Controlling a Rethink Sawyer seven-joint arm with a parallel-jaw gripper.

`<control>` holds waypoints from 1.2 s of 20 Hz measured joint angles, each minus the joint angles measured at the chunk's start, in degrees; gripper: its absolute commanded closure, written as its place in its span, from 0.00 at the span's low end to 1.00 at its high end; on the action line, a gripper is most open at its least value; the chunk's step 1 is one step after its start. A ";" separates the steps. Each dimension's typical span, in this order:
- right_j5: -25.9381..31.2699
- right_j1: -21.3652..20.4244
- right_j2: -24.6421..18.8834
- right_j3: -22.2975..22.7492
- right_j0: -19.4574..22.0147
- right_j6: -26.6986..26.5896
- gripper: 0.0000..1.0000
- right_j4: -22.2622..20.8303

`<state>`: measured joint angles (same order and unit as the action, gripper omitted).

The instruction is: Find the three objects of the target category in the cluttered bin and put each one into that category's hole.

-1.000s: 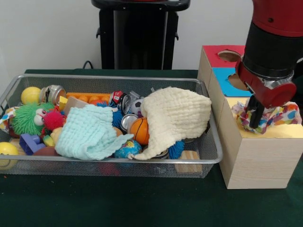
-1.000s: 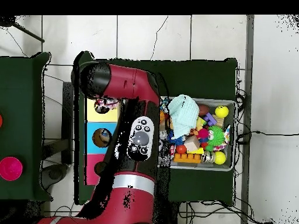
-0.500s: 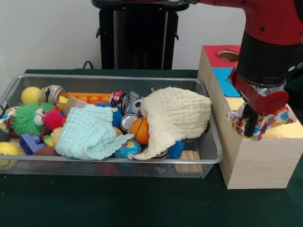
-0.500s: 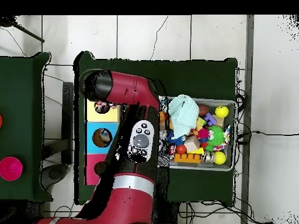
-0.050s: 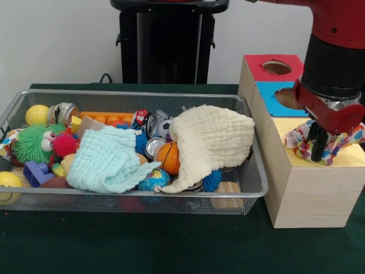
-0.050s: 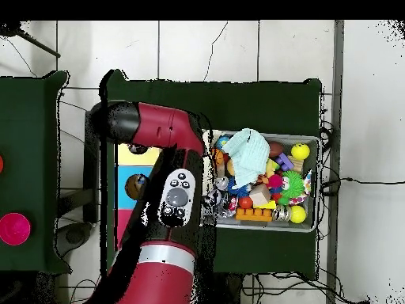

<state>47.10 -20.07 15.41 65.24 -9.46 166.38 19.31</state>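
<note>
Multicoloured spotted cloth (image 5: 324, 141) lies bunched on the yellow panel (image 5: 348, 157) of the wooden box (image 5: 308, 194), at the box's near end. The tool (image 5: 317, 147) comes down into it from the red and black arm (image 5: 336, 51), and its dark fingers (image 5: 315, 142) are closed on the cloth, with fabric spilling out on both sides of them. Behind the yellow panel sit a blue panel (image 5: 274, 98) and a red panel (image 5: 265, 64), each with a round hole.

Beside the box stands the wire mesh bin (image 5: 131, 202) on the green desk (image 5: 142, 245). A cream knitted cloth (image 5: 214, 140) is draped over the bin's right part, and a mint cloth (image 5: 108, 160) lies over the middle. Between them shows an orange ball (image 5: 169, 157), with a small globe ball (image 5: 154, 180) in front of it. At the left end are a green fuzzy toy (image 5: 34, 142), a pink spiky ball (image 5: 64, 144) and a yellow ball (image 5: 37, 115).

From above, the arm (image 6: 162, 138) covers part of the yellow panel and all of the tool, so the grip can be read only from the front. That view shows instead most of the bin (image 6: 313, 229), the mint cloth (image 6: 249, 154) on top of the clutter, and a pink round object (image 6: 14, 228) on a separate green desk (image 6: 32, 95) off to the side, which the front view does not reach.
</note>
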 measured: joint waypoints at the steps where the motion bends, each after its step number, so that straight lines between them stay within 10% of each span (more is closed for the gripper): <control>1: 0.00 -0.13 0.01 0.33 -0.40 0.00 1.00 0.28; 14: -0.66 -3.31 0.07 6.28 -2.40 0.00 1.00 1.19; 24: -12.31 -4.39 -1.58 13.59 -0.88 0.00 1.00 1.59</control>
<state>34.79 -24.46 13.83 78.82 -10.35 166.38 20.90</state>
